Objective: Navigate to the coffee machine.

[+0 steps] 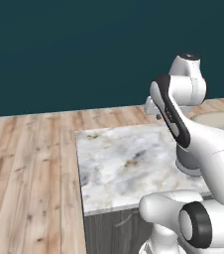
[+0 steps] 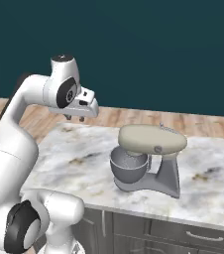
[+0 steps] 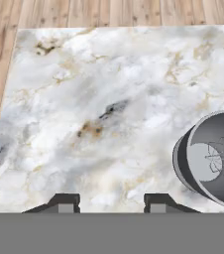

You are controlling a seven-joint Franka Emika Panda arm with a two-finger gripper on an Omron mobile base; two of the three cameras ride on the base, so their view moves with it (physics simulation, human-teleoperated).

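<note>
Gripper [image 2: 75,118] hung above one marble-topped counter [image 2: 84,149] in the right base view, at about 10 o'clock from the single stand mixer [image 2: 151,158]. Its two dark fingers [image 3: 64,201] stood spread apart in the hand view, with bare marble between them and nothing pinched. The mixer, one beige head over one grey bowl on a grey foot, sat on the counter well apart from the fingers. In the hand view its bowl, with one wire whisk inside, lay toward 4 o'clock. Wooden floor [image 1: 29,163] ran past the counter's edge toward 9 o'clock in the left base view, and one dark teal wall [image 1: 84,49] closed the scene at 12 o'clock. One white arm [image 1: 203,149] rose at 4 o'clock in that view.
</note>
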